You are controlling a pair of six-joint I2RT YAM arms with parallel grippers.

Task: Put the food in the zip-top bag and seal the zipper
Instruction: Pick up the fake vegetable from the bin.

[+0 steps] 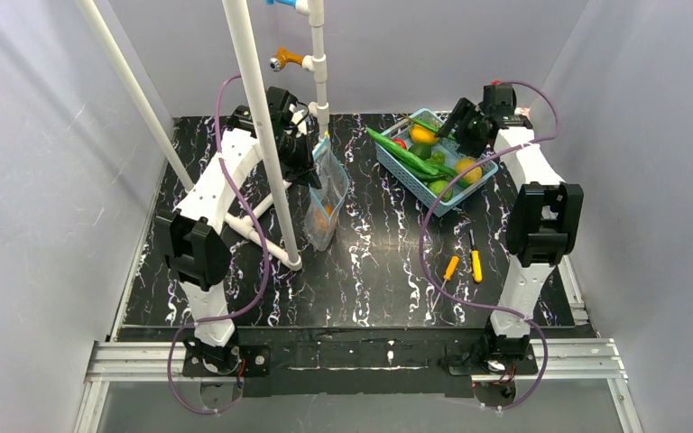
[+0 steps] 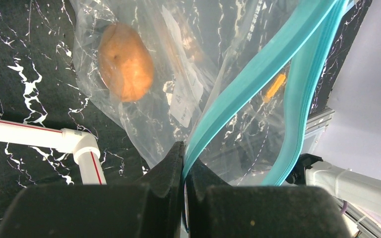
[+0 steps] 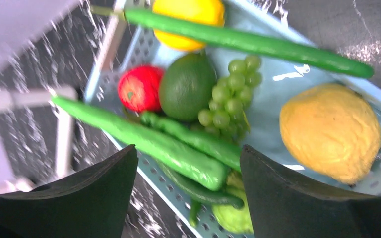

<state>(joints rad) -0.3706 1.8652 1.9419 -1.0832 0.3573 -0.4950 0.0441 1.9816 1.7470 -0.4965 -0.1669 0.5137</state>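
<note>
Grip status: left gripper (image 2: 184, 148) clenched on zipper (image 2: 258, 74), right gripper (image 3: 188, 151) released

My left jaws are closed tight on the teal strip at the mouth of the zip-top bag (image 1: 328, 194). The bag hangs from them, its lower end down at the table (image 1: 379, 262). One brown-orange fruit (image 2: 125, 62) lies inside it. My right jaws stand apart, holding nothing, over the basket (image 1: 456, 200) at the far right. In that basket lie green pods (image 3: 149, 139), a yellow fruit (image 3: 330, 131) and a red piece (image 3: 140, 88).
</note>
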